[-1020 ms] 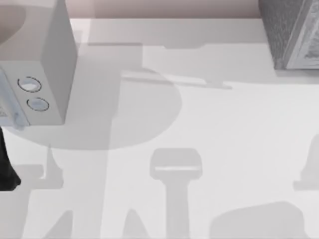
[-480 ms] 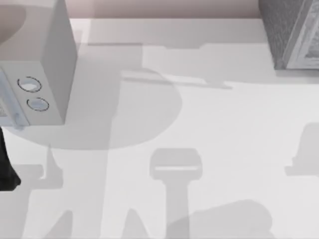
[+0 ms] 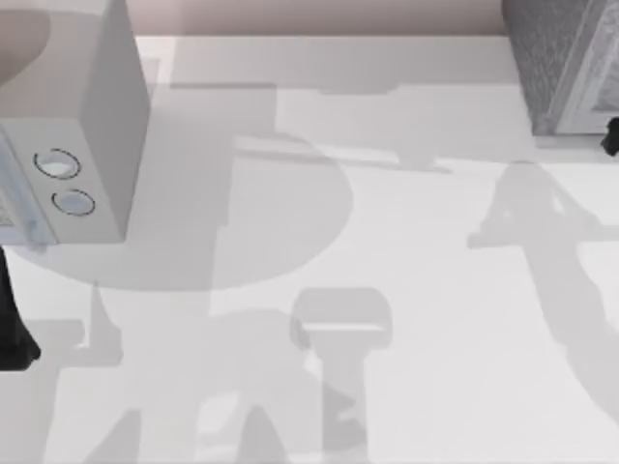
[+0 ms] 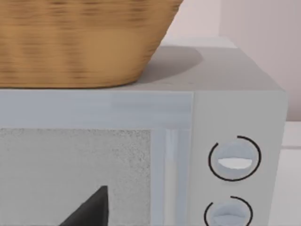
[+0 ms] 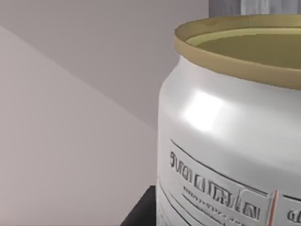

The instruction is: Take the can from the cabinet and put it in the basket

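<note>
The tabletop (image 3: 406, 242) carries two boxes. At the top view's far left stands a smooth white box (image 3: 92, 126) with two round dials (image 3: 58, 164) on its front. At the far right corner stands the cabinet (image 3: 551, 58), dark-grey and speckled, with a pale framed front panel. A small dark part of the right arm (image 3: 610, 136) shows at the right edge, just beside the cabinet's front. In the right wrist view, the can (image 5: 235, 141) is very close to the camera: gold rim, white body, fine print and a thin red mark. It appears upright. Whether the right end effector is open, closed or gripping the can cannot be told. In the left wrist view, the basket (image 4: 80, 42), woven and tan, rests on top of the white box; its contents cannot be seen from this angle. A dark tip of the left end effector (image 4: 91, 209) lies before the box's speckled door panel; its state cannot be told.
</note>
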`<state>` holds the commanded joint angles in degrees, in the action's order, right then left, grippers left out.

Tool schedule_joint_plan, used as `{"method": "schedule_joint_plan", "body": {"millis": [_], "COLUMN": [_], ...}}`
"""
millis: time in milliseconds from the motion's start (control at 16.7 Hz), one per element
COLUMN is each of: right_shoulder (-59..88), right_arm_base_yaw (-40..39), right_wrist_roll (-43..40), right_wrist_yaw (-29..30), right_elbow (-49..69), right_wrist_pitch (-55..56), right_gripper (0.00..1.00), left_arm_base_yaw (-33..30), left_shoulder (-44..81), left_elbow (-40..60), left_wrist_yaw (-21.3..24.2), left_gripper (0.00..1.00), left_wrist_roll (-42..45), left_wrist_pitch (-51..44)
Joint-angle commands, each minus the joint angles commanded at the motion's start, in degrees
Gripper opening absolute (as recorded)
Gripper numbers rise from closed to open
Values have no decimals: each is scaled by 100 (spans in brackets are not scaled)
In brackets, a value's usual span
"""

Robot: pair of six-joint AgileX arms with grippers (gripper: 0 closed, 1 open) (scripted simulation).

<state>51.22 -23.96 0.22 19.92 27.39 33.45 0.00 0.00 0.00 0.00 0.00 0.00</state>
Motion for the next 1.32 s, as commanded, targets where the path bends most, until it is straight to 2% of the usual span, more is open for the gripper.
{"method": "schedule_joint_plan", "body": {"millis": [420, 780, 1020, 1320], "right_shoulder": [4429, 7656, 8823, 9051], "right_arm_base_yaw": [-1732, -2759, -3147, -3231], "right_wrist_roll": [41, 105, 134, 139], "right_wrist_yaw": [1809, 3147, 3672, 3782], "right_elbow": [2029, 3370, 3853, 3948], "right_wrist_pitch": [2112, 3398, 3891, 3988], "right_gripper": [0, 0, 0, 0], "left_arm_base_yaw": [0, 0, 0, 0], "left_shoulder": [0, 0, 0, 0], "left_elbow": [0, 0, 0, 0], "left_wrist_yaw": [0, 0, 0, 0], "left_gripper": [100, 100, 100, 100], "left_wrist_roll": [0, 0, 0, 0], "left_wrist_pitch": [0, 0, 0, 0]}}
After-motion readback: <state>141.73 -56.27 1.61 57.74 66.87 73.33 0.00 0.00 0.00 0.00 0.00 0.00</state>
